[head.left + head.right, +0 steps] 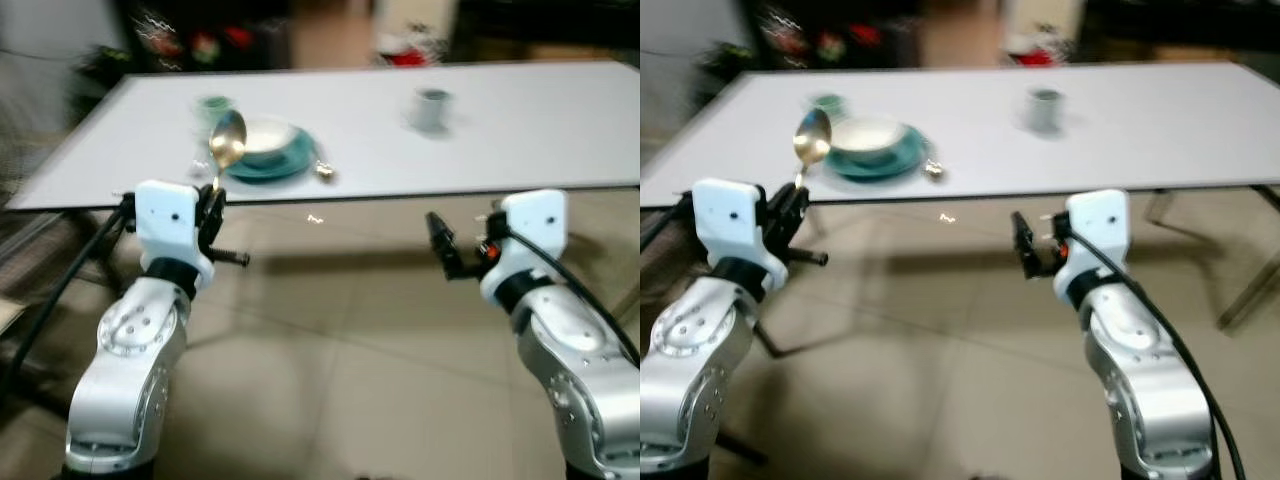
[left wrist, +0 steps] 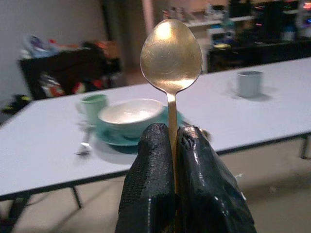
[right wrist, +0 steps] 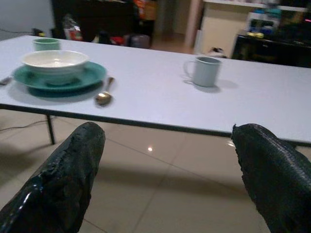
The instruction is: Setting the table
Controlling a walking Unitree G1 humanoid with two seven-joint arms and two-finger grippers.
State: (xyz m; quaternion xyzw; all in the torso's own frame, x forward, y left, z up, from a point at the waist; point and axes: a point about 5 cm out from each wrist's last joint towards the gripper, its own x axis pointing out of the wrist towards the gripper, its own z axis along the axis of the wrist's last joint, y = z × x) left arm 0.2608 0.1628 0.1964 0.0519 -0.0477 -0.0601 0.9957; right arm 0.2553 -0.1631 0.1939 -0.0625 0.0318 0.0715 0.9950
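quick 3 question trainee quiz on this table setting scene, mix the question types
1. True or false: the left gripper is shut on the gold spoon.
2. What sits on the teal plate? A) grey mug B) white bowl C) fork
3. Fill in: the right gripper is ____ and holds nothing.

Key: 1 true. 2 B, the white bowl; the grey mug stands apart on the table. 3 open.

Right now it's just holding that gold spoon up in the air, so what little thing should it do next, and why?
Probably step closer to the table. The left gripper is shut on the gold spoon, bowl end up, but it is short of the table edge, where the teal plate with the white bowl waits.
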